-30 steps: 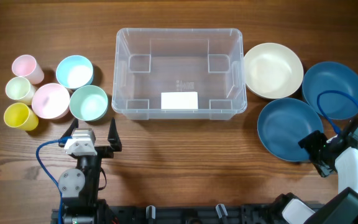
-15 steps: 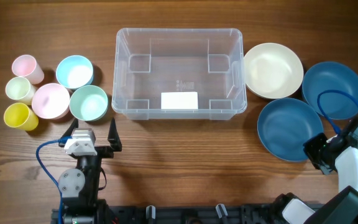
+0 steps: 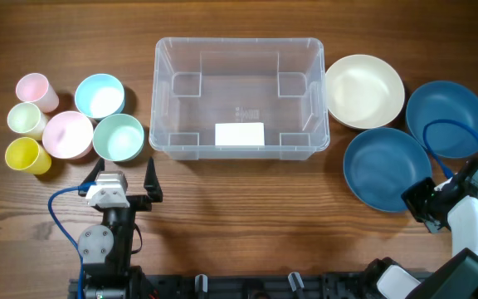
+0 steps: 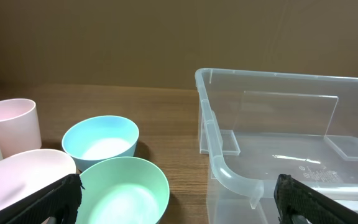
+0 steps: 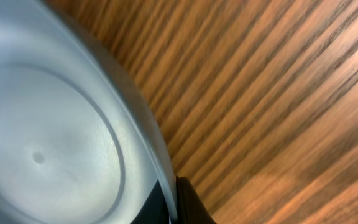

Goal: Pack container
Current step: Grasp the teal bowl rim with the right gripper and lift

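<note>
The container (image 3: 158,91), a large clear rectangular bin with a white label, stands empty at the table's middle back; its near left corner (image 4: 229,177) shows in the left wrist view. A dark blue bowl (image 3: 384,169) lies to its lower right. My right gripper (image 3: 417,202) is shut on this bowl's near right rim. In the right wrist view the bowl (image 5: 55,137) fills the left side, and the gripper (image 5: 171,208) pinches its thin edge. My left gripper (image 3: 124,177) stands open in front of a green bowl (image 3: 119,137), holding nothing (image 4: 179,208).
At the left stand a pink cup (image 3: 36,90), a pale cup (image 3: 26,119), a yellow cup (image 3: 25,154), a light blue bowl (image 3: 99,95) and a pink bowl (image 3: 67,134). A cream bowl (image 3: 364,91) and a second blue bowl (image 3: 446,119) lie right of the bin.
My right gripper's jaws have closed onto the near blue bowl's rim, and the bowl has shifted slightly. The left arm has not moved.
</note>
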